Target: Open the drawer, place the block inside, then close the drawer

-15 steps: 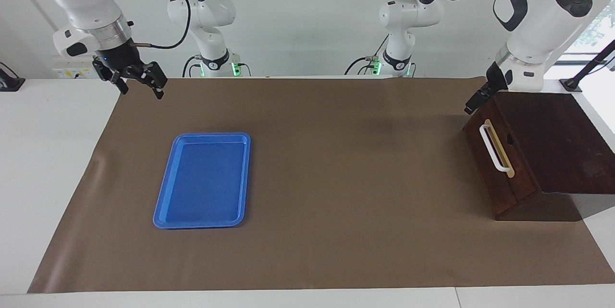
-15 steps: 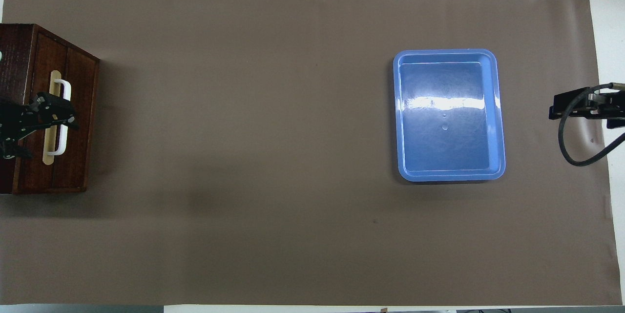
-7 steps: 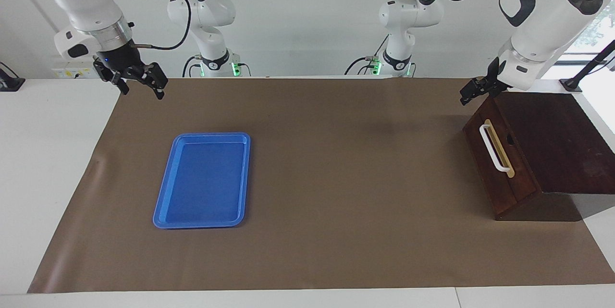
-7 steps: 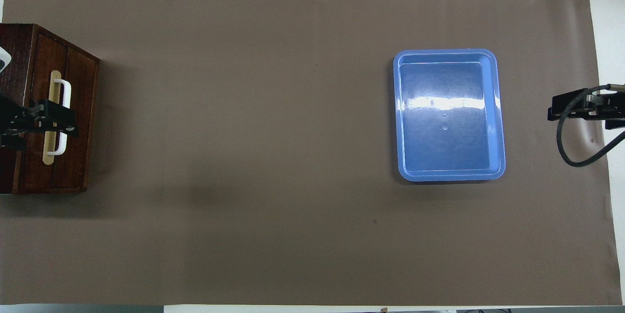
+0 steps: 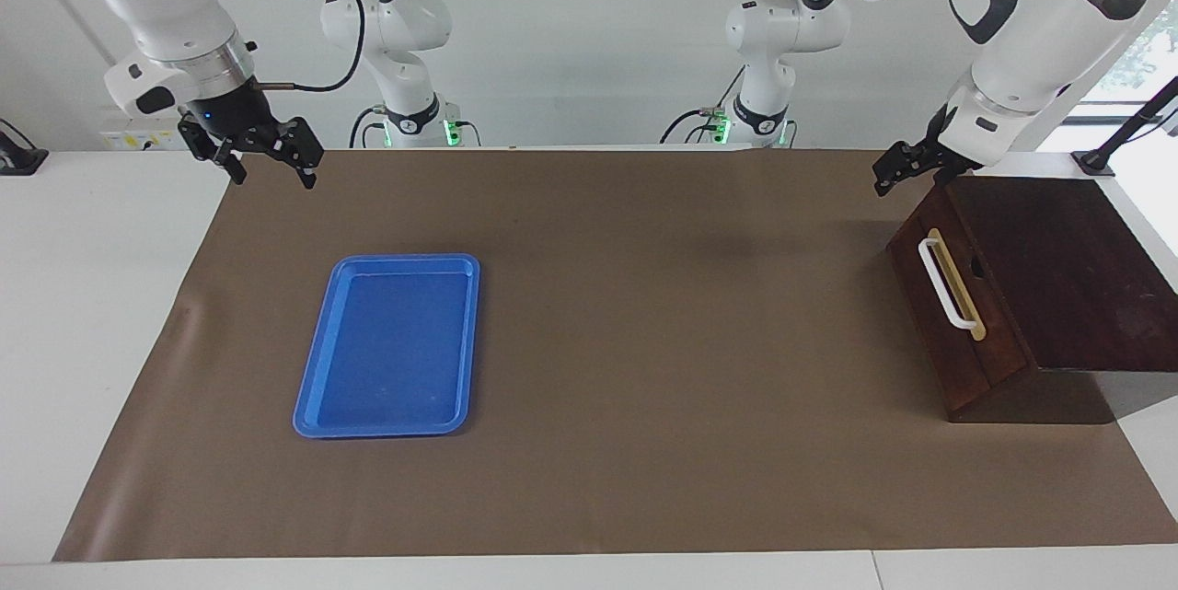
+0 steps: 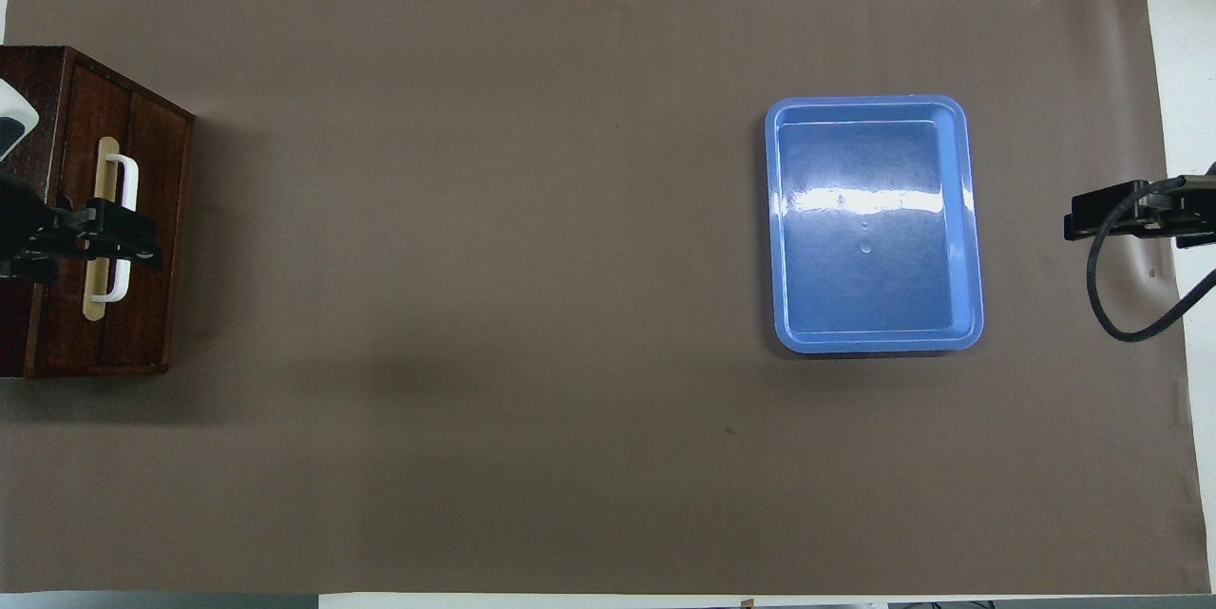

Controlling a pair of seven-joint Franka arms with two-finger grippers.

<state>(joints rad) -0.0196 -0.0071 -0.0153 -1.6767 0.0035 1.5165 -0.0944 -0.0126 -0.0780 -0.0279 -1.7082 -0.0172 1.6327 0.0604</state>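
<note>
Left pincer [image 5: 897,168]: open, empty, raised over the shut dark brown wooden drawer [image 5: 948,300], above its white bar handle [image 5: 946,284].
Right pincer [image 5: 267,162]: open, empty, waiting, flat blue plastic tray [image 5: 390,346] nearby.
Yellow block: not visible.

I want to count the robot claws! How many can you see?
2. The left claw hangs above the drawer, at its edge. The right claw hangs over the mat's edge, near the blue tray. None seem hidden.
</note>
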